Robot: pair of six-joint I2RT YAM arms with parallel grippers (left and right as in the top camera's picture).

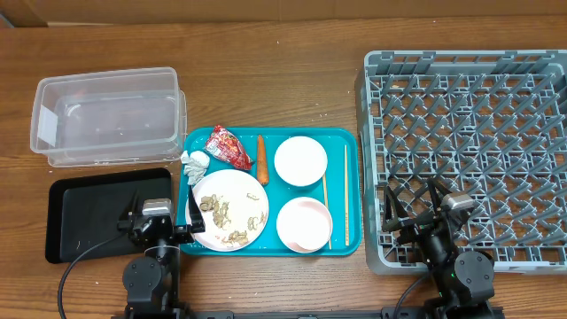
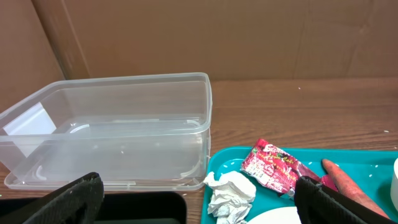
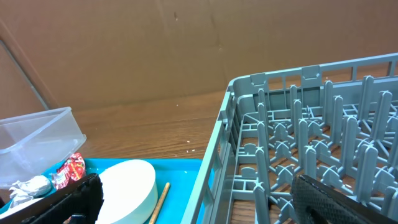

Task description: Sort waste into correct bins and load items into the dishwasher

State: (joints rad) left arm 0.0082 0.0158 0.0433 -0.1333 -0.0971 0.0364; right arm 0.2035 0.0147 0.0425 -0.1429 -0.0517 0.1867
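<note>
I had both arms sitting at the near edge of the table. The left gripper (image 1: 161, 207) hung with its jaws spread wide and nothing between them, over the seam where the flat black tray (image 1: 89, 213) met the teal serving tray (image 1: 352, 142). The right gripper (image 1: 413, 202) was just as wide and also empty, above the near left corner of the grey dish rack (image 1: 469, 133).

On the teal tray I saw the red snack wrapper (image 1: 229, 146) beside the crumpled tissue (image 1: 195, 162) and the carrot (image 1: 262, 157). The dinner plate (image 1: 237, 188) carried beige food scraps (image 1: 226, 214). One white bowl (image 1: 300, 160) sat behind a pale pink bowl (image 1: 304, 223), with two chopsticks (image 1: 345, 190) along their right. The clear tub (image 1: 106, 120) stood behind the black tray, at the teal tray's far left corner.
</note>
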